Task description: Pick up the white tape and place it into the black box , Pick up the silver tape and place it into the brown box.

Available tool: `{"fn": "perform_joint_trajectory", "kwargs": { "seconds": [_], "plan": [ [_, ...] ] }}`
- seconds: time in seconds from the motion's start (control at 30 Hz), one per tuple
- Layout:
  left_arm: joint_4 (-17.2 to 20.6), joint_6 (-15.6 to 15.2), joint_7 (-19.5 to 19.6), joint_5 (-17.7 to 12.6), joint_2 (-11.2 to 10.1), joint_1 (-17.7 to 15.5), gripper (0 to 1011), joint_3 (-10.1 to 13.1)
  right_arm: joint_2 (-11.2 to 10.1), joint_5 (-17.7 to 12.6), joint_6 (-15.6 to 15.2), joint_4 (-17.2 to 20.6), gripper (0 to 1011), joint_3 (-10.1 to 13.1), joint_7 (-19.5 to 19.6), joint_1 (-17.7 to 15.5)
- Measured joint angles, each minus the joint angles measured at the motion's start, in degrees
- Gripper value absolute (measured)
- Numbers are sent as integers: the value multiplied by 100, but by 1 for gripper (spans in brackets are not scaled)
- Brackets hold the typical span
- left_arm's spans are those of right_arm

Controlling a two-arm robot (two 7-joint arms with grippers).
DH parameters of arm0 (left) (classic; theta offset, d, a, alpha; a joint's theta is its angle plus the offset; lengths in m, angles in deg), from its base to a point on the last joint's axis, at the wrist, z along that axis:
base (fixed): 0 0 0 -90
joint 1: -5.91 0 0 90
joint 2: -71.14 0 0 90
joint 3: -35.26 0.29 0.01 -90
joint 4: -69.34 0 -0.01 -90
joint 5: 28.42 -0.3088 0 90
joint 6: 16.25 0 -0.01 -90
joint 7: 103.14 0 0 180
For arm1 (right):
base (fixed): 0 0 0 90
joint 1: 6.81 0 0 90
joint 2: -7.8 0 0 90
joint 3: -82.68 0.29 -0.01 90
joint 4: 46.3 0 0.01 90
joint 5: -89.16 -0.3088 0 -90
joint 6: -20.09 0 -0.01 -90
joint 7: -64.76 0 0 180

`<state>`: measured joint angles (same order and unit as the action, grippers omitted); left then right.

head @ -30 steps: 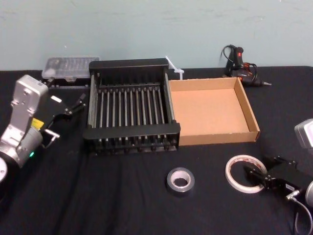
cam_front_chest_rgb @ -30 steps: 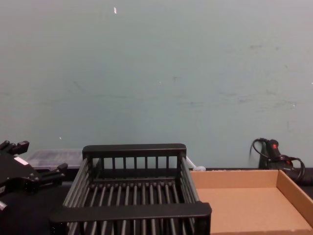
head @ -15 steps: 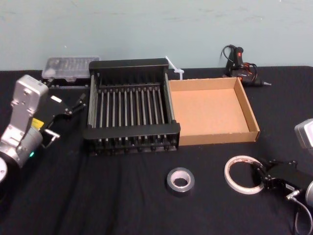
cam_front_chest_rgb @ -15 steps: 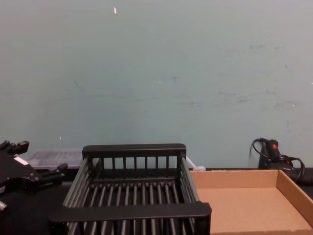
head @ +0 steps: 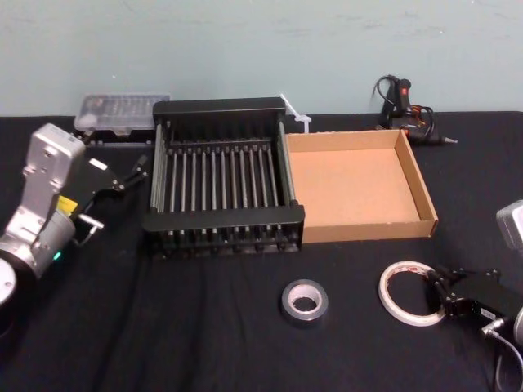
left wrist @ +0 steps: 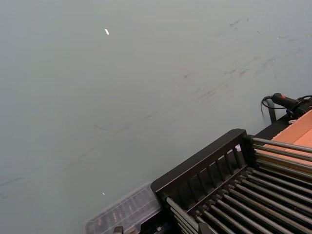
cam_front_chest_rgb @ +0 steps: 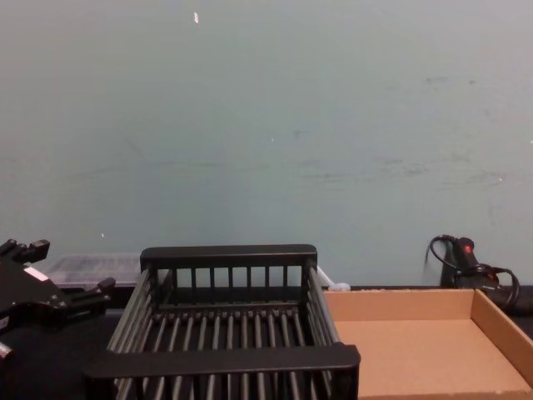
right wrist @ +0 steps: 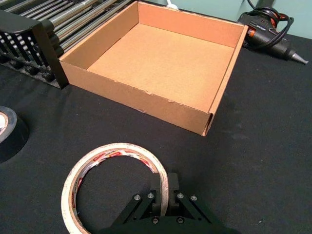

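Note:
The white tape point(head: 411, 292) lies flat on the black cloth at the front right, a thin ring with red print inside point(right wrist: 117, 147). My right gripper point(head: 437, 294) point(right wrist: 165, 187) is shut on the ring's near rim, one finger inside and one outside. The silver tape point(head: 304, 301) point(right wrist: 7, 134) lies flat to its left. Behind them stand the black box point(head: 222, 218) point(cam_front_chest_rgb: 225, 360) and, to its right, the brown box point(head: 359, 184) point(right wrist: 161, 63). My left gripper point(head: 118, 193) point(cam_front_chest_rgb: 62, 267) hangs open beside the black box's left wall.
A clear plastic case point(head: 122, 110) lies behind the black box at the back left. A glue gun with its cable point(head: 400, 102) point(right wrist: 268, 24) sits behind the brown box. A white plastic piece point(head: 292, 113) lies between the boxes' back corners.
My right gripper's fingers have come together on the white tape's rim, and the ring has shifted slightly. The left arm has stayed where it was.

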<state>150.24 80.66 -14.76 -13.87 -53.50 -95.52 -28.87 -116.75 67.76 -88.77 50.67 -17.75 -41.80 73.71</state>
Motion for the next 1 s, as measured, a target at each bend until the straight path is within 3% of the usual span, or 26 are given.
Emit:
{"fn": "perform_joint_trajectory", "kwargs": {
  "seconds": [0.3, 0.67, 1.0],
  "plan": [
    [0, 0, 0, 0, 0, 0, 1001, 0, 1, 3, 29, 7, 96, 23, -38, -15],
    [0, 0, 0, 0, 0, 0, 1001, 0, -44, -181, 54, 274, 96, 265, -202, -155],
    [0, 0, 0, 0, 0, 0, 1001, 0, -42, -385, -163, 525, 96, 433, -73, -88]
  ]
}}
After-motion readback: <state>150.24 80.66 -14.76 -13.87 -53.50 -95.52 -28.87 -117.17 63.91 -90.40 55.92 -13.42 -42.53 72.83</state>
